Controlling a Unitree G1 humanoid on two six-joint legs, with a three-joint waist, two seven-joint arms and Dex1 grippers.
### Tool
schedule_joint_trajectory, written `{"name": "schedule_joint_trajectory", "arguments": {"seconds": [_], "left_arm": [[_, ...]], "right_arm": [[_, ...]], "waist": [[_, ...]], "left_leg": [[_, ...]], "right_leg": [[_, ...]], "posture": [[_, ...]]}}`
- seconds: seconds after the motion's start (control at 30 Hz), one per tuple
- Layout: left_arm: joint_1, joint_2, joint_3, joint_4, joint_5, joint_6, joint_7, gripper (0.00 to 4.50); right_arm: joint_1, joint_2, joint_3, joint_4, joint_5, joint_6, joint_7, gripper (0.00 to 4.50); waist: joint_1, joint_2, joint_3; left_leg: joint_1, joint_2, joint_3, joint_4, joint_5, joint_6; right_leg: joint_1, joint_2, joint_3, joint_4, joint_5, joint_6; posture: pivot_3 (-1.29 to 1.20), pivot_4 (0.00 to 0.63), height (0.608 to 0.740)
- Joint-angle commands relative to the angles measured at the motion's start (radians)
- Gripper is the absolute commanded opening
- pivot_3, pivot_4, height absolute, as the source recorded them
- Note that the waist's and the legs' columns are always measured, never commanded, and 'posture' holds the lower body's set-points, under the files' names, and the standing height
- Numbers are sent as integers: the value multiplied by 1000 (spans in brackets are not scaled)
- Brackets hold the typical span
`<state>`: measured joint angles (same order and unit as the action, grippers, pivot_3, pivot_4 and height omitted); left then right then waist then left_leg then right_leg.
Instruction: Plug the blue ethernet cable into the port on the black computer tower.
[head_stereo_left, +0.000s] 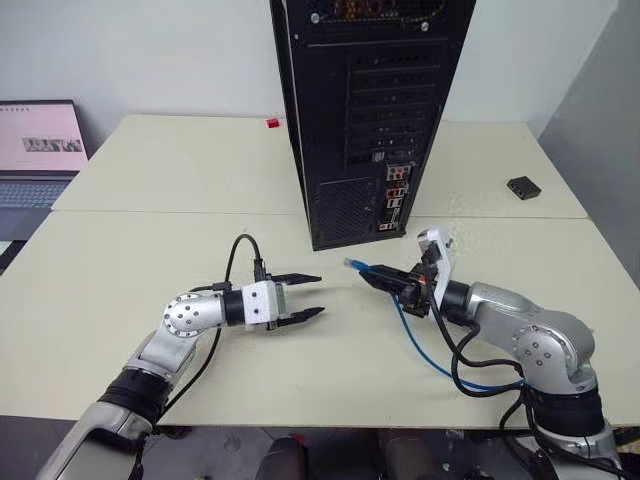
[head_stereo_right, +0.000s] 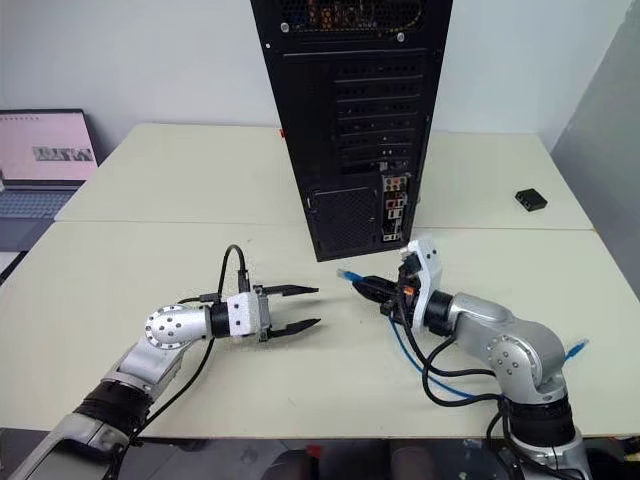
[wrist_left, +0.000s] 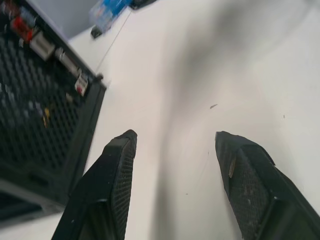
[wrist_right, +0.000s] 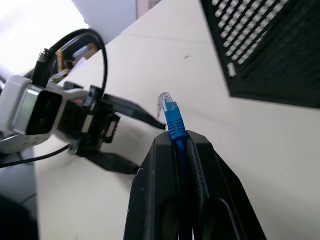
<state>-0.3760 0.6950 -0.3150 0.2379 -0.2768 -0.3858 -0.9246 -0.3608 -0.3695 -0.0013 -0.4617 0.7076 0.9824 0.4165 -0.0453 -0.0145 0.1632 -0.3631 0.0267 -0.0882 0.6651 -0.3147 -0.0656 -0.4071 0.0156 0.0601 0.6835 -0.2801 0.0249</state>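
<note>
The black computer tower (head_stereo_left: 370, 110) stands upright at the table's middle back, its rear facing me. The port sits in the strip of coloured connectors (head_stereo_left: 396, 205) low on that rear; I cannot single it out. My right gripper (head_stereo_left: 385, 280) is shut on the blue ethernet cable (head_stereo_left: 420, 345) just behind its plug (wrist_right: 167, 107), which sticks out past the fingertips and hangs above the table in front of the tower's base. The cable trails back in a loop beside the right arm. My left gripper (head_stereo_left: 318, 295) is open and holds nothing, a short way left of the plug, fingertips pointing toward it.
An open laptop (head_stereo_left: 40, 150) is at the far left. A small black box (head_stereo_left: 523, 187) lies at the back right, and a small red object (head_stereo_left: 272, 123) sits behind the tower's left side. Black robot cables hang by both wrists.
</note>
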Motion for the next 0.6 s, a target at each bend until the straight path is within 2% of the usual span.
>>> {"name": "schedule_joint_trajectory", "arguments": {"seconds": [0.03,0.17,0.3,0.43,0.6], "left_arm": [[1,-37,92,-177,-89,335,135,2669],[11,-91,141,-331,-137,610,262,2669],[13,-155,195,-444,-183,814,372,2669],[6,-196,230,-515,-184,915,442,2669],[35,-191,248,-574,-159,972,478,2669]], "right_arm": [[-26,10,9,-89,-155,-57,-176,0],[-26,78,41,-121,-303,-71,-362,0],[-28,154,93,-142,-405,-81,-466,0],[-43,224,124,-119,-468,-98,-516,0],[-59,276,122,-86,-513,-125,-534,0]], "waist": [[0,0,0],[-4,0,0],[-4,0,0],[-4,0,0],[-4,0,0]], "left_leg": [[0,0,0,0,0,0],[0,0,0,0,0,0],[0,0,0,-1,0,0],[0,1,0,0,0,-1],[0,0,1,-1,0,-1]], "right_leg": [[0,0,0,0,0,0],[0,0,0,0,0,0],[0,0,1,0,0,0],[0,0,1,0,0,0],[0,0,2,0,0,0]], "posture": [[0,150,740],[0,150,740],[0,150,740],[0,150,740],[0,150,740]]}}
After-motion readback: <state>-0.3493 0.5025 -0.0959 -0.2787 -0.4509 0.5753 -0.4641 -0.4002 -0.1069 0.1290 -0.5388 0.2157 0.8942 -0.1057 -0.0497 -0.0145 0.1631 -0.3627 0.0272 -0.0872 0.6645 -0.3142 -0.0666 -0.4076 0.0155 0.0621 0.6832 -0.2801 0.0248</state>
